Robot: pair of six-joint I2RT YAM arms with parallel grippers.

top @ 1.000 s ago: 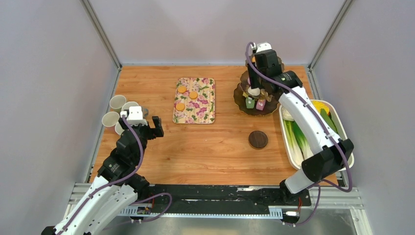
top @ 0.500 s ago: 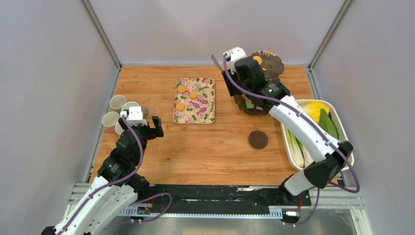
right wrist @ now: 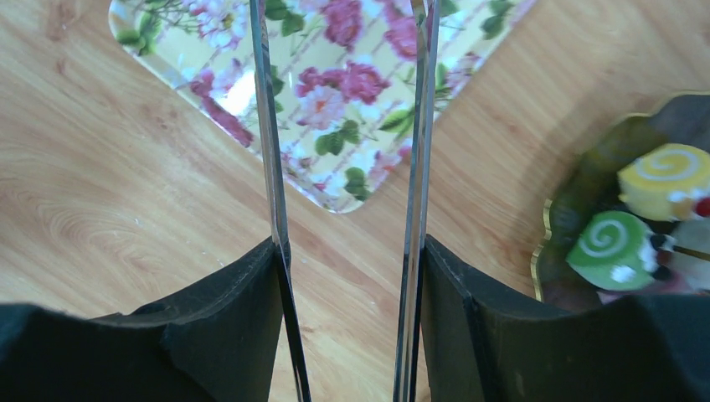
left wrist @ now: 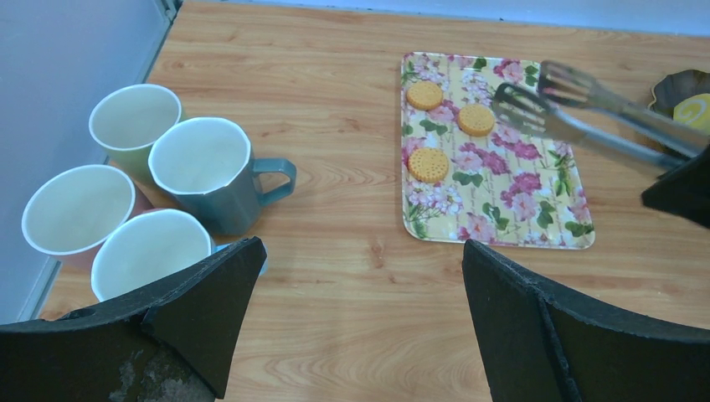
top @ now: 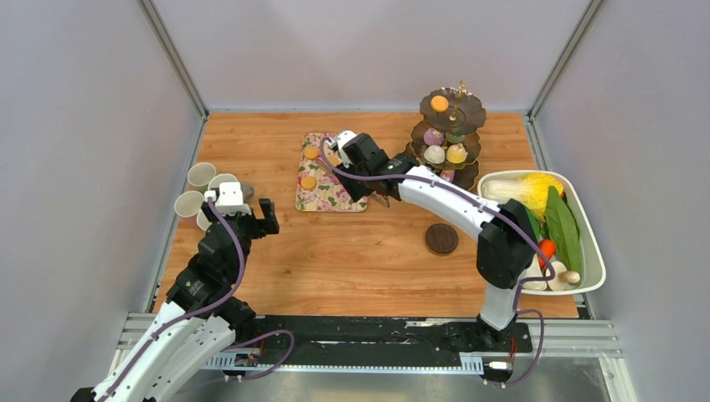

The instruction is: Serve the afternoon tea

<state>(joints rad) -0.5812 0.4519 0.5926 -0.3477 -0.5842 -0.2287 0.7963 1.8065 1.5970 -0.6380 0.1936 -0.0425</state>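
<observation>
Cakes point(top: 434, 154) in orange, purple, white, yellow and green are sitting on the dark scalloped three-tier stand point(top: 473, 117) with its gold rod. The stand is rising at the upper right of the overhead view on the wooden worktop point(top: 360, 260). Three more round orange cakes point(left wrist: 429, 164) are lying on the flowered tray point(left wrist: 519, 209) at upper centre. Four pastel mugs point(left wrist: 201, 163) are standing upright in a cluster at the left edge, and one dark round coaster point(top: 441, 239) is lying right of centre. The right jaws are clamping a pair of metal tongs point(left wrist: 523, 105), whose tips are hovering over the tray beside the orange cakes. The left jaws are gaping wide near the mugs, gripping nothing. A white tub point(top: 596, 255) of vegetables is sitting at the right edge.
</observation>
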